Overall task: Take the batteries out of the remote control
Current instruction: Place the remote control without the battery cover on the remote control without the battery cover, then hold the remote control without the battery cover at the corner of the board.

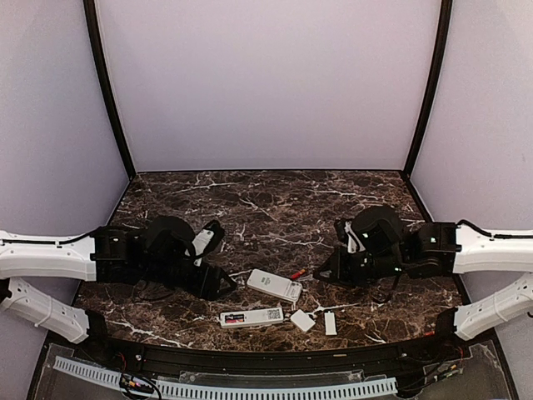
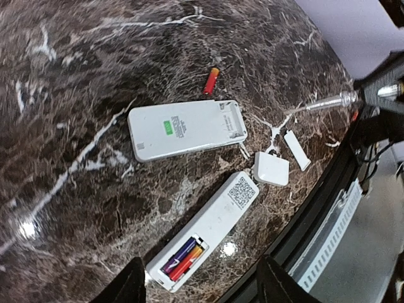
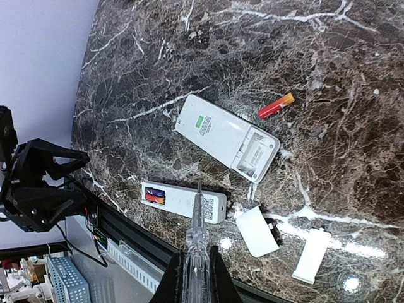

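1. My left gripper hangs spread and empty over the slim remote, which bears a QR code.
2. Two batteries, one bluish and one red, lie side by side in its open bay, lengthwise along the remote.
3. A loose red battery rests on the marble table just past the larger remote, orange tip pointing away. That remote's green label is unreadable.
4. My right gripper clamps a clear-handled tool.
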`<action>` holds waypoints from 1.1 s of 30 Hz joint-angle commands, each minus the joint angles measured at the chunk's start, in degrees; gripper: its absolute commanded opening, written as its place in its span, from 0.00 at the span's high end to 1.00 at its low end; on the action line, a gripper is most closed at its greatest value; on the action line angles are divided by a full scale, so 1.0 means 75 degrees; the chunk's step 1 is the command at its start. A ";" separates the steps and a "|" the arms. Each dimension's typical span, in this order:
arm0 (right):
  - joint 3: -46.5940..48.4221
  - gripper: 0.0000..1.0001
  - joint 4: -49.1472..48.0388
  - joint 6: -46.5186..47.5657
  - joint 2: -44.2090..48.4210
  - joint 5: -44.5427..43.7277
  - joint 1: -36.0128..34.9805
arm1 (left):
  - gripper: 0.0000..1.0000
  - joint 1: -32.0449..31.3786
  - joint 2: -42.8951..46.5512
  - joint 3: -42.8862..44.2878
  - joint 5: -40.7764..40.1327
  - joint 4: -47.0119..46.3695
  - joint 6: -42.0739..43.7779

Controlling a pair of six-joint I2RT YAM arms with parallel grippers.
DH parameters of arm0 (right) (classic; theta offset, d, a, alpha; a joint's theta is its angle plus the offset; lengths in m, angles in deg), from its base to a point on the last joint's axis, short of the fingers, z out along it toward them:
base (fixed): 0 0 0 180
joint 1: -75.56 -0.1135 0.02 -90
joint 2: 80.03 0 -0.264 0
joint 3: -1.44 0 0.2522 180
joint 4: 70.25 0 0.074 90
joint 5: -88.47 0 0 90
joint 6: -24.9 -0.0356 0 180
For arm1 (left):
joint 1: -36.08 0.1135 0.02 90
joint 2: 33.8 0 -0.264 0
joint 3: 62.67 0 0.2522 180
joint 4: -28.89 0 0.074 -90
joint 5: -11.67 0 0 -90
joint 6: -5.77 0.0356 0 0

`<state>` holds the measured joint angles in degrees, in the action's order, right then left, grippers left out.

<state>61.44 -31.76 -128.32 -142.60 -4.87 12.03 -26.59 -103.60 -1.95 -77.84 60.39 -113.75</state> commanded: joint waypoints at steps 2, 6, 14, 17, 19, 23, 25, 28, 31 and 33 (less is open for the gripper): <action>0.0445 1.00 -0.0952 0.0248 -0.0902 0.0747 -0.0262 | 0.42 0.0272 0.1291 -0.2002 0.0898 -0.0970 -0.3774; 0.0636 1.00 -0.1296 0.0208 -0.1510 0.1020 -0.0427 | 0.42 0.0451 0.1750 -0.2974 0.1224 -0.1578 -0.4574; 0.1109 1.00 -0.1473 0.0027 -0.2488 0.1444 -0.0592 | 0.50 0.0690 0.1027 -0.3507 0.1908 -0.2905 -0.4814; 0.1190 1.00 -0.1592 -0.0021 -0.2767 0.1625 -0.0625 | 0.54 0.0782 0.0603 -0.3513 0.2116 -0.3220 -0.4773; 0.1203 1.00 -0.1665 -0.0090 -0.2915 0.1747 -0.0675 | 0.58 0.0797 0.0385 -0.3429 0.2155 -0.3301 -0.4689; 0.1234 1.00 -0.1724 -0.0256 -0.3179 0.1860 -0.0734 | 0.62 0.0800 0.0012 -0.3091 0.2103 -0.2902 -0.4339; 0.1284 1.00 -0.1767 -0.0255 -0.3311 0.1917 -0.0740 | 0.63 0.0804 -0.0143 -0.2978 0.2042 -0.2729 -0.4237; 0.1426 1.00 -0.1671 -0.0186 -0.3492 0.1891 -0.0747 | 0.68 0.0802 -0.0365 -0.2911 0.2036 -0.2688 -0.4189; 0.1525 1.00 -0.1613 -0.0184 -0.3611 0.1896 -0.0744 | 0.70 0.0799 -0.0490 -0.2894 0.2104 -0.2809 -0.4148; 0.1565 1.00 -0.1594 -0.0190 -0.3682 0.1941 -0.0748 | 0.72 0.0798 -0.0587 -0.2865 0.2138 -0.2835 -0.4131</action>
<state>71.18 -43.06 -129.52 -169.20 9.03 6.96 -20.91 -106.99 -24.53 -62.63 38.45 -146.17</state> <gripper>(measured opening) 0.091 0.295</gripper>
